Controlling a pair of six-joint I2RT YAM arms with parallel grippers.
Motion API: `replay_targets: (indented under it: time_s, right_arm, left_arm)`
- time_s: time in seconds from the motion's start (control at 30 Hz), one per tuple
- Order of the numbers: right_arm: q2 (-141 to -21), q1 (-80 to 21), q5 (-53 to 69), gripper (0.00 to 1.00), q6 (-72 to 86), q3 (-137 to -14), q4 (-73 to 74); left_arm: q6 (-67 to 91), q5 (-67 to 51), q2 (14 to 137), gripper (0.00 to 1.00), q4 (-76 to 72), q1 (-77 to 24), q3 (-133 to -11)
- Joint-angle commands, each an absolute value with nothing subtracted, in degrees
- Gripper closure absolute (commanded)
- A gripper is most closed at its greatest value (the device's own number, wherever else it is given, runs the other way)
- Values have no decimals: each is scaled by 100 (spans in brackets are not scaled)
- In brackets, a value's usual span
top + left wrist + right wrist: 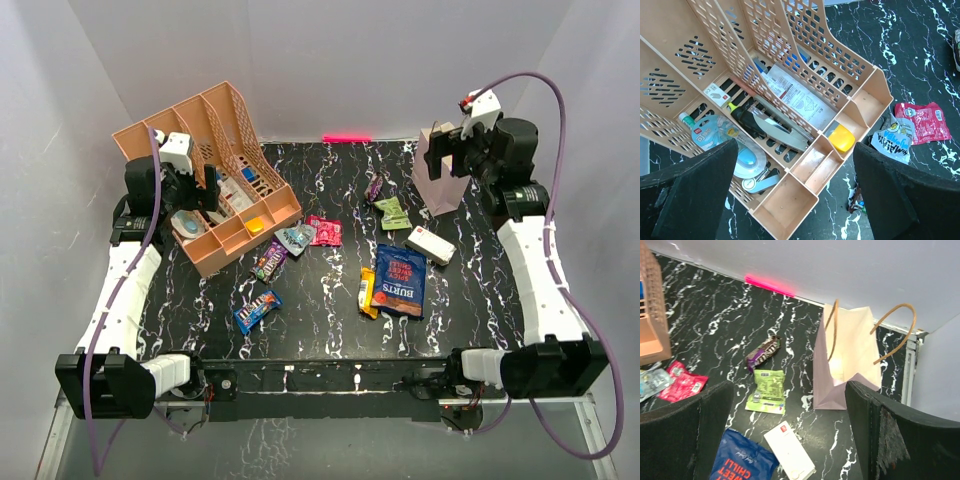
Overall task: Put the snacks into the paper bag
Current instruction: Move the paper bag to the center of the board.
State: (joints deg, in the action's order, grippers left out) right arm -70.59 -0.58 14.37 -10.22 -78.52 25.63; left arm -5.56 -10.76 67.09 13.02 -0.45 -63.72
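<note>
In the overhead view the paper bag (pixel 440 186) stands upright in the upper right of the frame, mouth open. The right gripper (pixel 452 150) hangs at its top edge with the jaws spread wide and nothing between them. In the right wrist view the bag sits at centre right. The snacks lie loose on the black marbled table (pixel 320 335) across the middle of the frame:

- dark blue crisp bag (pixel 400 280), with the yellow bar (pixel 367 292) touching its left edge
- green packet (pixel 392 212) and purple bar (pixel 374 186), nearest the bag
- pink packet (pixel 323 230), left of them

A white box (pixel 430 245) lies just below the paper bag. At upper left the left gripper (pixel 200 190) hovers over the peach organiser (pixel 215 125), fingers wide apart and empty.
</note>
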Motion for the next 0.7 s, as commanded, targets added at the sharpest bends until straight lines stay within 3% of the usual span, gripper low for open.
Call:
replay_targets:
  time_s: [0.0,0.3,0.67]
  right_arm:
    - [-7445,-24,820,2,-1292,-8328,2246]
    - [-8391,-18,526,1,-1968,-8732,2387]
    - [-9344,-18,927,21,-2448,-9317,2624]
  left_arm:
    - [-585,-1151,6490,2,1148,-11,-6318]
    - [-583,-1186,6445,2,1077,-16,-6252]
    - [-647,-1179,6394,2,1013,-9,-6109]
